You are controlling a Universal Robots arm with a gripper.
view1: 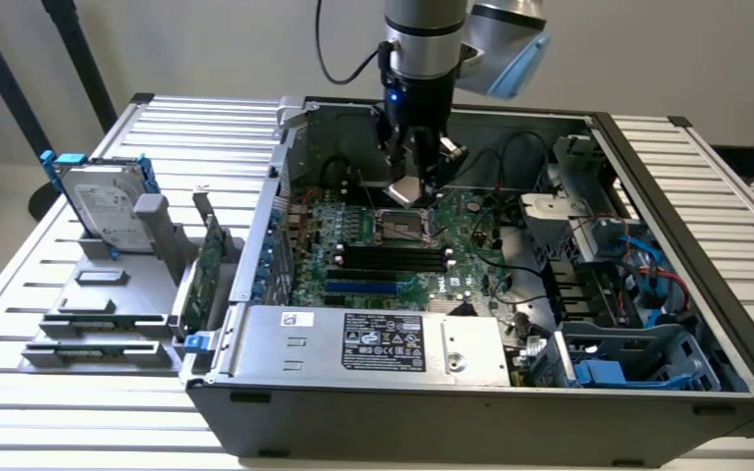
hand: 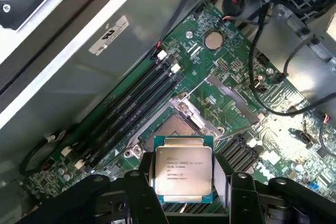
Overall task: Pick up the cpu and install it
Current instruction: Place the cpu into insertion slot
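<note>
We see the hand (hand: 184,184) clenched on the cpu (hand: 182,165), two dark fingers pressing opposite edges. The lettered metal top faces the wrist camera, presumably so the contacts underneath point down, untouched. Just beyond and apart from it lies the open socket (hand: 176,121), so we judge the chip is held level above it for alignment. Farther off, in the exterior view's upper middle, the arm (view1: 423,39) reaches into the computer case (view1: 691,196) on the tabletop (view1: 11,294).

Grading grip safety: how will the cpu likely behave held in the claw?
Probably stiff: the cpu spans the claw flat, unbowed. Likely light, being thin and small. Its smooth metal top and thin edges could slip if the pinch loosens.
</note>
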